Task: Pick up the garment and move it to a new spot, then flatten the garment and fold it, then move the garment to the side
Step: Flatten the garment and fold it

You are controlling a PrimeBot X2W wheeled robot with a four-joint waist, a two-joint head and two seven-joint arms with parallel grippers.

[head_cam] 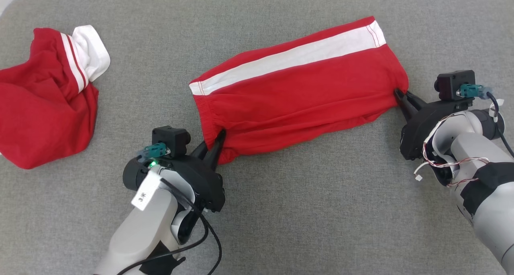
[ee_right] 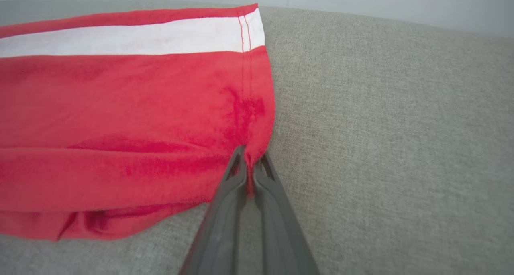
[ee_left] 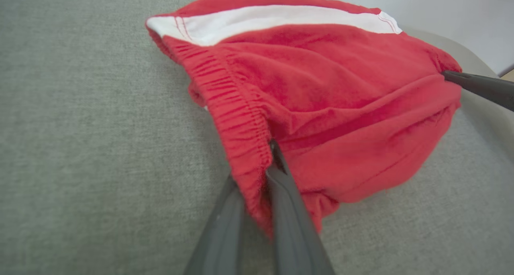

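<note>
The garment point(head_cam: 297, 94) is a pair of red shorts with a white side stripe, lying folded lengthwise across the middle of the grey cushion. My left gripper point(head_cam: 220, 137) is shut on the garment's elastic waistband at its near left corner; in the left wrist view the left gripper point(ee_left: 270, 162) pinches the gathered waistband of the garment point(ee_left: 321, 106). My right gripper point(head_cam: 397, 93) is shut on the hem at the right end; in the right wrist view the right gripper point(ee_right: 249, 162) clamps a small fold of the garment point(ee_right: 120, 106).
A second red garment with white trim point(head_cam: 48, 98) lies crumpled at the far left of the grey cushion point(head_cam: 305, 210). The cushion's rounded back edge runs along the top. Open cushion lies in front of the shorts and between my arms.
</note>
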